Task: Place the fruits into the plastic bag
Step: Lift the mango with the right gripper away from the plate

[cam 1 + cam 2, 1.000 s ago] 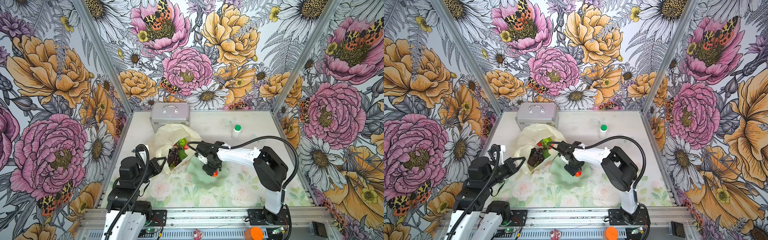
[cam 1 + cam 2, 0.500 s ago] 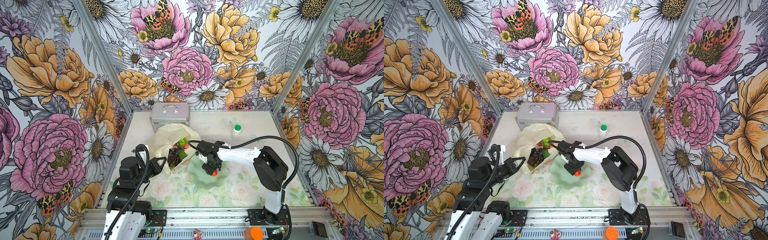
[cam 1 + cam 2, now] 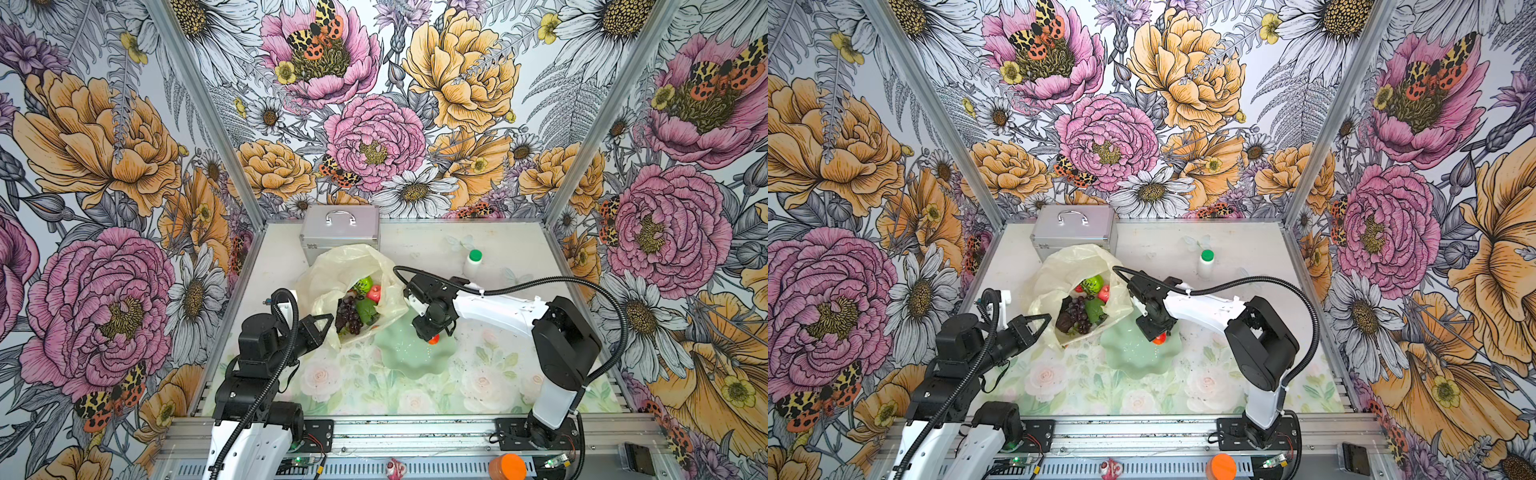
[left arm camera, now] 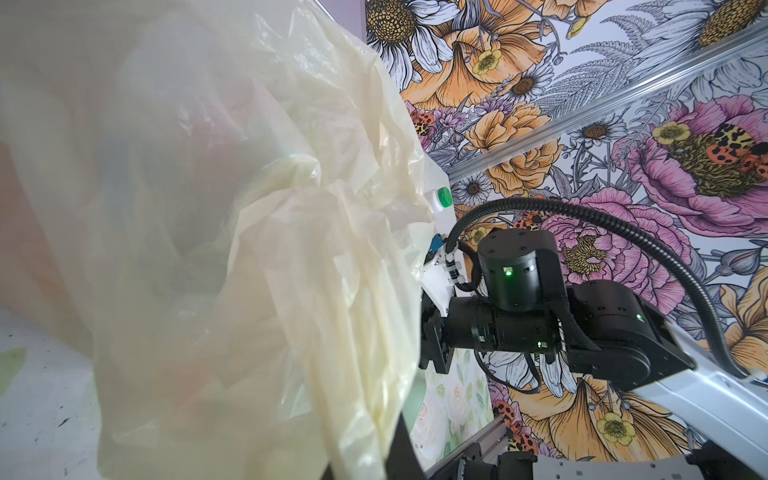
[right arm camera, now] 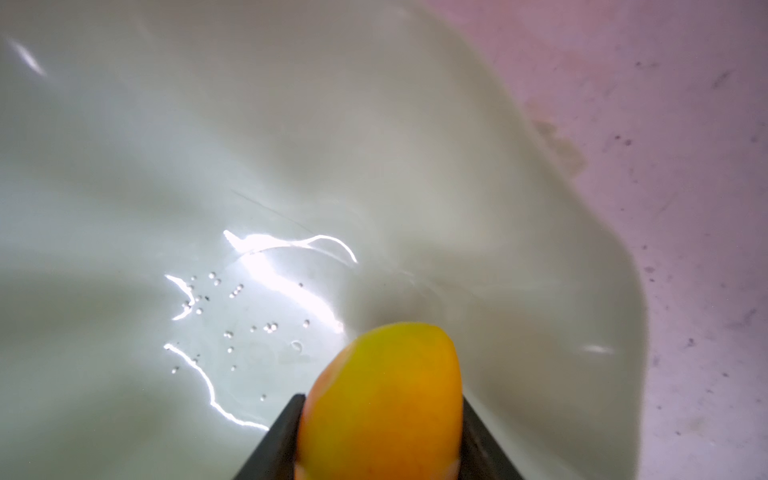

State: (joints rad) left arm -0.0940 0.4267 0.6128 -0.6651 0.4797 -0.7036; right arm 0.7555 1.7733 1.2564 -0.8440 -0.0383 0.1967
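The pale-yellow plastic bag (image 3: 332,270) (image 3: 1067,266) lies open on the table left of centre. Inside it I see a purple grape bunch (image 3: 348,313), a bumpy lime-green ball (image 3: 364,284) and a red-pink apple (image 3: 375,293). My left gripper (image 3: 328,322) (image 3: 1047,320) is shut on the bag's near edge; the bag (image 4: 249,249) fills the left wrist view. My right gripper (image 3: 432,334) (image 5: 380,440) is shut on a red-yellow mango (image 3: 433,339) (image 5: 386,399), just above the wavy pale green dish (image 3: 411,357) (image 5: 291,166).
A silver metal case (image 3: 340,228) stands behind the bag at the back wall. A white bottle with a green cap (image 3: 473,264) stands at the back right. The floral walls close in three sides, and an orange object (image 3: 507,467) sits on the front rail.
The right gripper with the mango has shifted slightly over the dish. The left arm has not moved, but the bag's mouth has opened wider.
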